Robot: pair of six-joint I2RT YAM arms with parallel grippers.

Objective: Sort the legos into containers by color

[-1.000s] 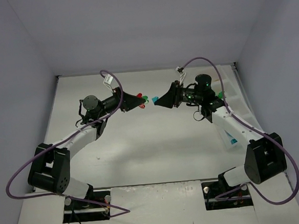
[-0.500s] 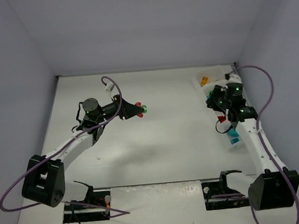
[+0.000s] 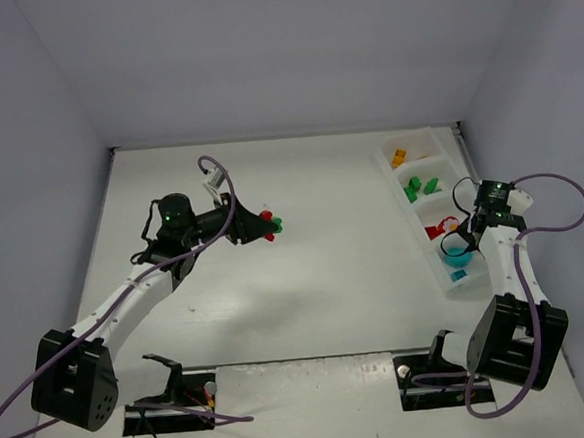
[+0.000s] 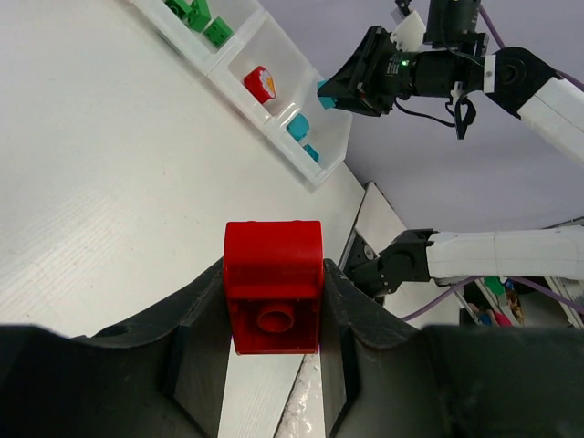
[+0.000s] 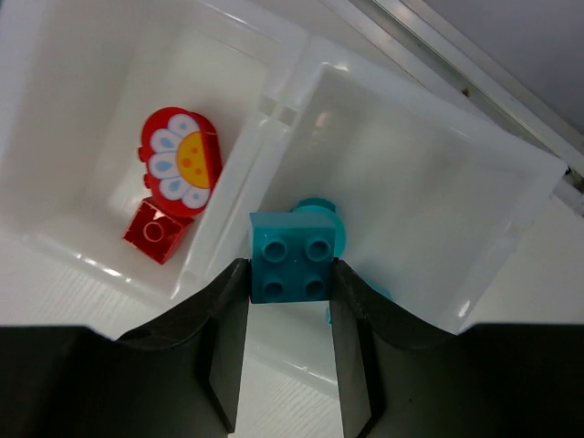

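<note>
Small teal four-stud brick (image 5: 292, 255); glossy red brick (image 4: 273, 286)

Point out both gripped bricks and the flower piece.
red brick (image 4: 274, 274), left wrist view, front face.
teal brick (image 5: 292, 256), right wrist view, studded top.
flower piece (image 5: 182, 161), right wrist view, printed face.

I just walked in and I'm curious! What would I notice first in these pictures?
A red brick pinched in the left gripper, held over the table. At the right side, the right gripper holds a teal brick over the end compartment of the white tray, next to a compartment with a red flower piece.
</note>
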